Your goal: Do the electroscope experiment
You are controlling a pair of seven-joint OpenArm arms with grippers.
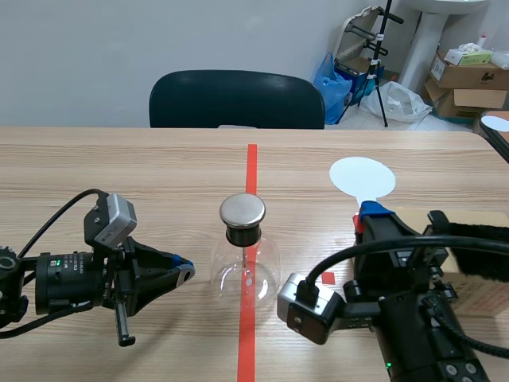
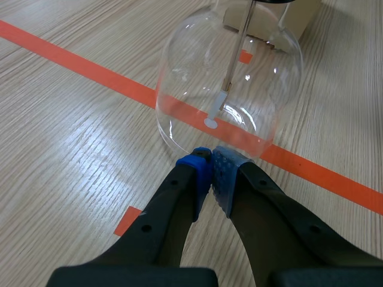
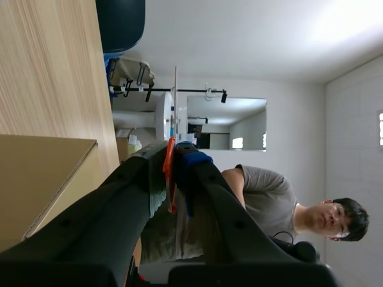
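Wood table (image 1: 119, 167), chair behind. Electroscope (image 1: 245, 263) at centre on tape line. Left gripper (image 2: 210, 161) clenched empty beside glass. Right gripper (image 3: 173, 161) clamps white disc paddle (image 1: 362, 177). Step, apparently: bringing paddle over; next needs disc at metal cap (image 1: 242, 210).

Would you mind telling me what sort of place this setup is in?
Likely a lab or workroom for robot trials: a table marked with tape, a glass electroscope on it, and boxes stacked in the far corner.
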